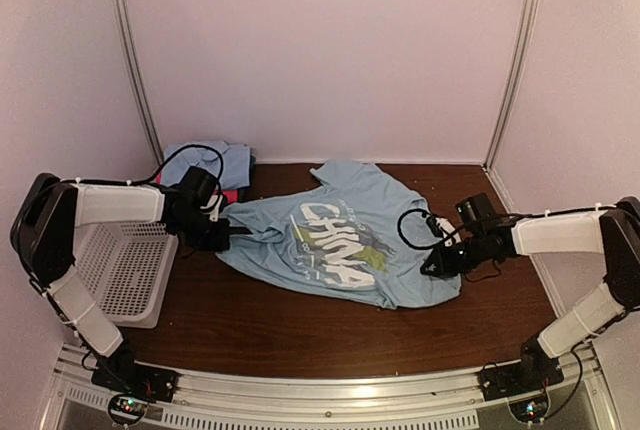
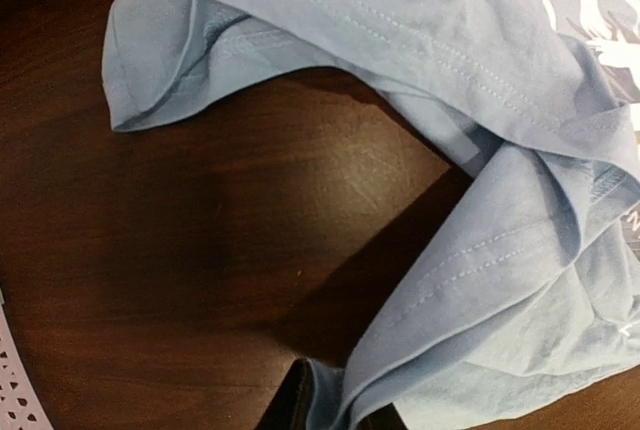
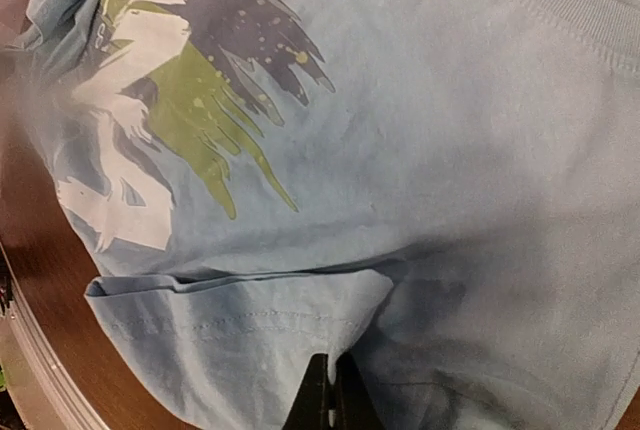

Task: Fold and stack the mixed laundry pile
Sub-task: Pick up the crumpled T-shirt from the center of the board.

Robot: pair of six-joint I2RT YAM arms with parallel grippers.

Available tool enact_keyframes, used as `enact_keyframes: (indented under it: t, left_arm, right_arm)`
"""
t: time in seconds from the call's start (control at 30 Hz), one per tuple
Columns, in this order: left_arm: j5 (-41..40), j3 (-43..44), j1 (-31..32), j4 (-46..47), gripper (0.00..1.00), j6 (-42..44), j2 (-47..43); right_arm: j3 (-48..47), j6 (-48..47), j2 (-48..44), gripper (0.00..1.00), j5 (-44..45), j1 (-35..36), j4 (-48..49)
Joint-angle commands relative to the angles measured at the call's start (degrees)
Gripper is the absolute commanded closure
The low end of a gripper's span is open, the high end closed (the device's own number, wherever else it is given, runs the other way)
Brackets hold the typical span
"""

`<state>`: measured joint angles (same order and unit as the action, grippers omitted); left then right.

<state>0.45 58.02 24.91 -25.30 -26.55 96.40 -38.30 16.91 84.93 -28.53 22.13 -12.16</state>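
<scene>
Left hand (image 1: 232, 238) pinches the 9 o'clock edge of the printed shirt (image 1: 340, 240); right hand (image 1: 430, 270) clamps its 3 o'clock edge. Toward 6 o'clock, uncovered surface (image 1: 300, 335).

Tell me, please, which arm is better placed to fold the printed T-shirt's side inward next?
Probably the right: the right gripper is closed on the printed T-shirt at its edge, smooth fabric ahead. The left gripper sits at bunched cloth, its grip unclear.
</scene>
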Motion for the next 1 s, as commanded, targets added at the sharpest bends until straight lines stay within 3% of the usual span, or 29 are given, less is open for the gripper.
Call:
enact_keyframes:
  t: [0.0,0.17,0.37,0.53,0.97]
  left_arm:
    - [7.7,-6.8,-3.3,5.7,0.85,-4.7,-8.3]
    - [14.6,-20.4,-4.6,15.5,0.93,-12.7,-15.9]
    - [12.9,-27.5,-4.6,12.1,0.69,-16.5,-22.6]
    - [10.9,-30.4,-4.5,7.8,0.43,-18.7,-32.0]
    - [13.3,-28.4,-4.5,12.2,0.43,-19.2,-21.4]
  right_arm:
    - [-1.7,1.4,-13.3,1.00,-0.3,0.3,0.1]
    - [-1.0,2.8,-20.6,1.00,1.0,0.2,-0.3]
    - [1.4,2.5,-22.5,1.00,2.6,0.1,-3.1]
    - [2.0,4.1,-28.1,1.00,5.4,0.1,-4.2]
    - [0.2,4.7,-30.0,1.00,7.1,0.0,-4.9]
